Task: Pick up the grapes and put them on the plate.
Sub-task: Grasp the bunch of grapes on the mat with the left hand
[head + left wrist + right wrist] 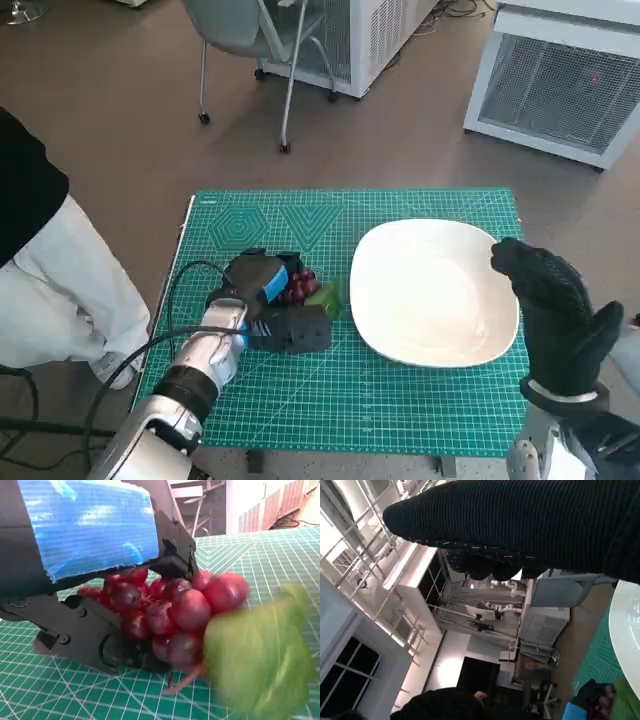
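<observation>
A bunch of red grapes (298,285) with a green leaf (325,297) is held above the green cutting mat (350,400), just left of the white plate (435,290). My left hand (265,300) is around the bunch. In the left wrist view the grapes (185,610) sit gripped between its blue-taped back (90,535) and its black fingers (85,635) underneath, and the leaf (260,650) is blurred. My right hand (555,310) is raised by the plate's right edge and holds nothing. The plate has nothing on it.
A person in white trousers (60,290) stands close to the table's left side. A black cable (175,295) runs along my left forearm. A chair (250,40) and white cabinets (560,80) stand on the floor beyond the table.
</observation>
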